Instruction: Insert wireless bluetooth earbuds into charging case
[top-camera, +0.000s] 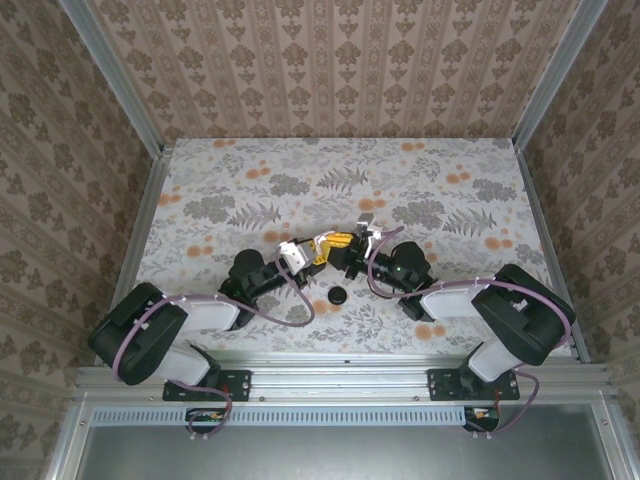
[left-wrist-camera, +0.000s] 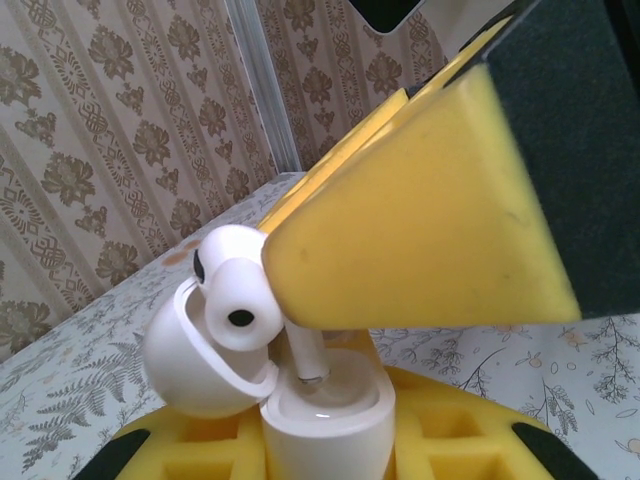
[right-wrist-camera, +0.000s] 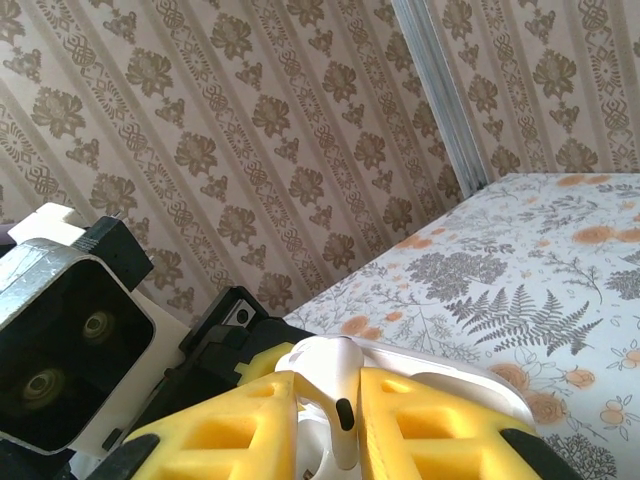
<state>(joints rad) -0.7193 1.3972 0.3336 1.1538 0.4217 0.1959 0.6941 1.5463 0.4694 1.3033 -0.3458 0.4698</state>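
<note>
Clamping the charging case (left-wrist-camera: 330, 425) in the closed left pincer (left-wrist-camera: 328, 450), lid open, up over the centre of the surface (top-camera: 450, 180). Pinching one earbud (left-wrist-camera: 238, 300) in the closed right pincer (right-wrist-camera: 328, 425), stem tip at the case mouth. Risking a stem jamming on the rim through tilt, or slipping from the foam pads (right-wrist-camera: 230, 430) under side load. Seeing no readable brand, label or writing.

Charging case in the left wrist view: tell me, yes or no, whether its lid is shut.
No, the charging case has its lid hinged open to the left, and an earbud stands stem-down over its well.
</note>
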